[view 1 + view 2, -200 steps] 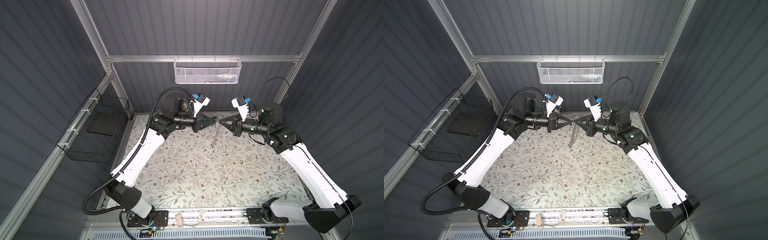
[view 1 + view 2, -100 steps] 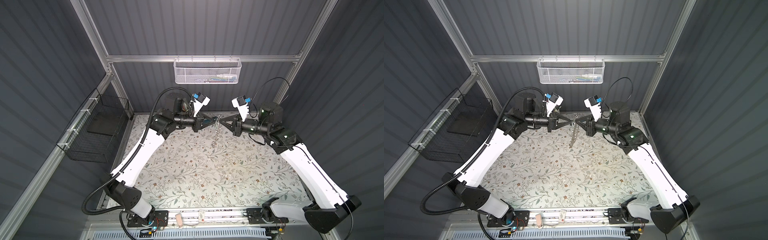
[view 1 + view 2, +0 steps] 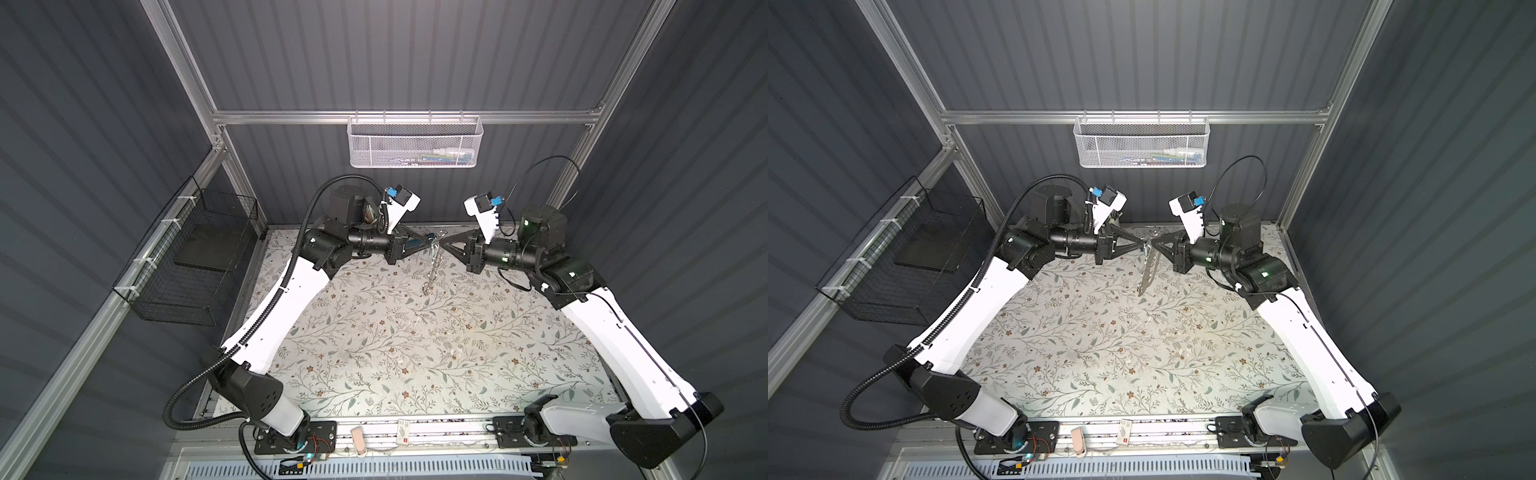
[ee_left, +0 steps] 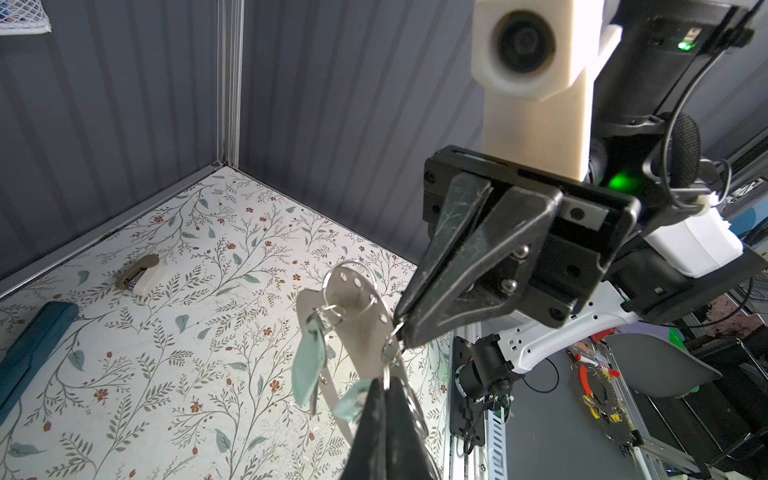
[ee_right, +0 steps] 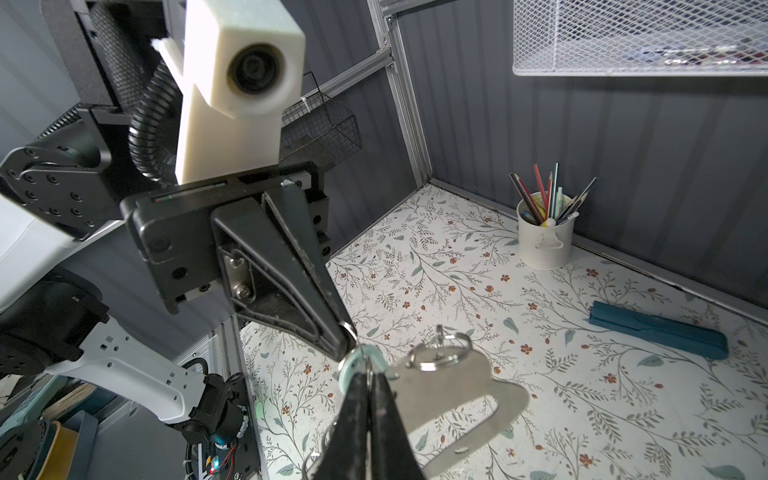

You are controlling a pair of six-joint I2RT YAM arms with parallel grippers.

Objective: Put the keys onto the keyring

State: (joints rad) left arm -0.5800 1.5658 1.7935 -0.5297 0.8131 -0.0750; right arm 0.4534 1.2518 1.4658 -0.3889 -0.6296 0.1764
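Left jaws: closed on a split ring of the keyring (image 4: 360,318)
Right jaws: closed on the keyring edge, tips met
Keys (image 4: 309,368): hung from the keyring, above the counter (image 3: 374,353)

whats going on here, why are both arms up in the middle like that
Both arms are handling the keyring in mid-air above the table. The left claw and right claw meet tip to tip, each shut at the keyring's ringed edge. One key with a mint tag already hangs from one of its rings. A second mint tag sits right by the left claw; whether it is threaded on is unclear.
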